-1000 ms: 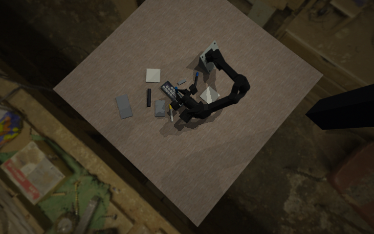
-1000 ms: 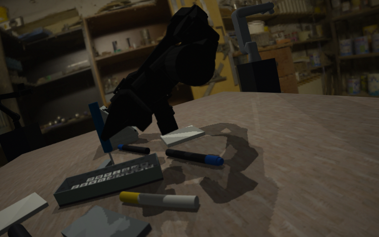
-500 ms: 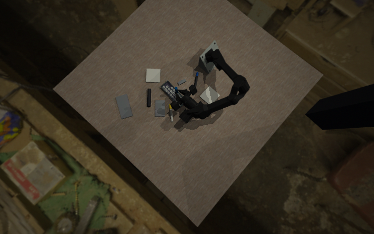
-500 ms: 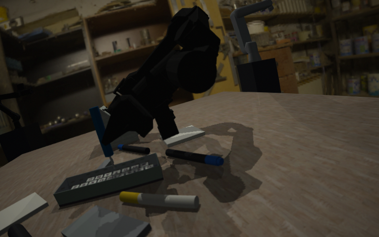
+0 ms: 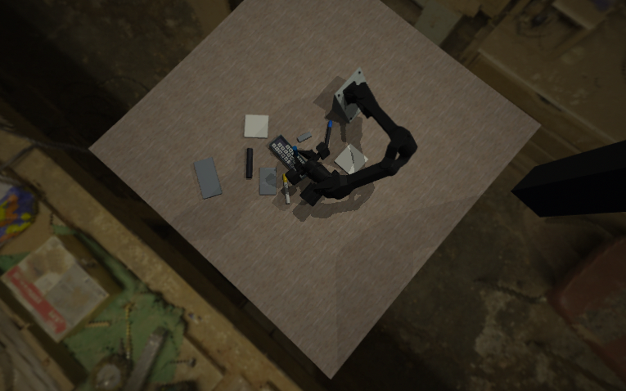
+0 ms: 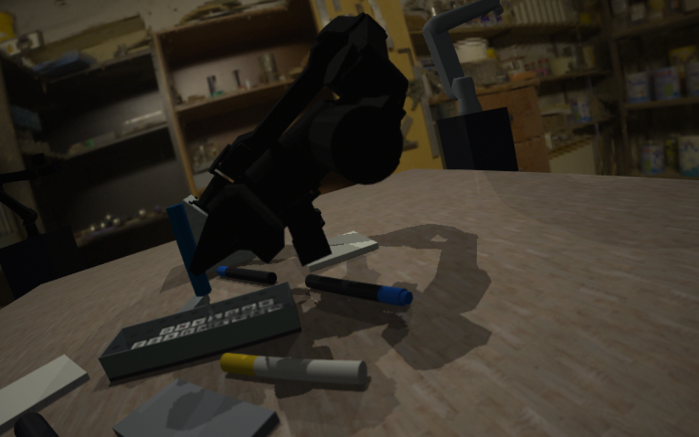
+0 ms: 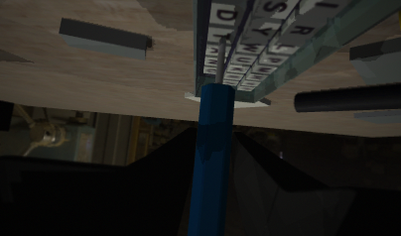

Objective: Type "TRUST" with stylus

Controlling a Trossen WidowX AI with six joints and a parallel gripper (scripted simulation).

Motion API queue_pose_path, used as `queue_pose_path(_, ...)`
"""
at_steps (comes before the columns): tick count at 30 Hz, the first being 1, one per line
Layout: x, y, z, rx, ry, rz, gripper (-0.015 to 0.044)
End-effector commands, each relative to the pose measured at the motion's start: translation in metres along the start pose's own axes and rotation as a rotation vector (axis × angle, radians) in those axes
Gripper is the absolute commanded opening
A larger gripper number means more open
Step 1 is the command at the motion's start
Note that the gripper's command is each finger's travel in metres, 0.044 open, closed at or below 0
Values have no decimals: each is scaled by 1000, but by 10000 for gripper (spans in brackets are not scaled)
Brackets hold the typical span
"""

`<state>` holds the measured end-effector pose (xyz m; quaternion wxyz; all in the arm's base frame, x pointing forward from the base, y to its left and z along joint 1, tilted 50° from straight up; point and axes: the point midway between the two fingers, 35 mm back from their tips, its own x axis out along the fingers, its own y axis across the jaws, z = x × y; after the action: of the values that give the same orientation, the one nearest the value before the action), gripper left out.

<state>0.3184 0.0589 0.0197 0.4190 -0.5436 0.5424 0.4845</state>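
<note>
The dark-walled keyboard (image 5: pixel 274 142) (image 6: pixel 200 343) (image 7: pixel 338 35) lies on the desk with rows of pale letter keys. My gripper (image 6: pixel 195 267) (image 7: pixel 213 138) is shut on the blue stylus (image 5: pixel 294 148) (image 6: pixel 185 241) (image 7: pixel 213 154), with one finger on each side of its barrel. The stylus leans slightly and its thin metal tip points down inside the keyboard walls. In the wrist view the tip is at a key in the outer column, beside the D key; it looks like T, partly covered by the tip. Whether the tip touches or presses the key cannot be told.
A yellow-and-white marker (image 5: pixel 286 191) (image 6: pixel 309 369) and a grey block (image 5: pixel 267 186) lie beside the keyboard. A black cylinder (image 5: pixel 249 163) (image 7: pixel 353 97), a small grey block (image 5: pixel 303 137) (image 7: pixel 102 41), blue-ended black pens (image 6: pixel 246 274) (image 6: pixel 346 287) and white pads (image 5: pixel 256 126) (image 6: pixel 349 245) lie around.
</note>
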Motion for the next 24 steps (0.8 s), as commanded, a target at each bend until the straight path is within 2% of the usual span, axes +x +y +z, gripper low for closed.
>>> queue_pose_path(1, 1, 0, 2, 6, -4, -1, 81)
queue_pose_path(18, 1, 0, 2, 6, -4, -1, 81)
queue_pose_path(24, -12, -1, -22, 6, -3, -1, 81)
